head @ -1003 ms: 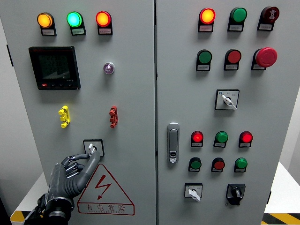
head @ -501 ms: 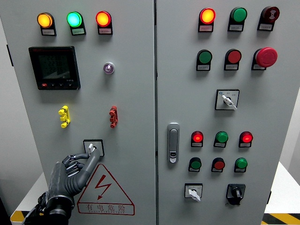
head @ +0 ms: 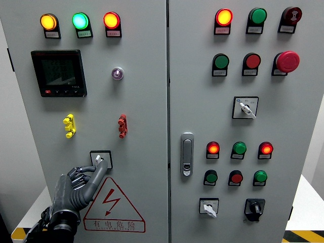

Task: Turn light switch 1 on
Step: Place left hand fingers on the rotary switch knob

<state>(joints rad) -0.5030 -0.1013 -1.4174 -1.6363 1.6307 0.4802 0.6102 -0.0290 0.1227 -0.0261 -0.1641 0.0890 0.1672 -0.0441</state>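
We note a grey cabinet [head: 142, 101] with amber [head: 48, 22], green [head: 80, 21] and red [head: 111, 20] lamps, a red-outlined warning triangle [head: 113, 206], and a dark, seemingly blank display [head: 58, 73].

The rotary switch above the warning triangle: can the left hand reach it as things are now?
Probably yes. The left hand is raised against the panel, with a finger extended up to the rotary switch, apparently touching its white knob. Nothing lies between them.
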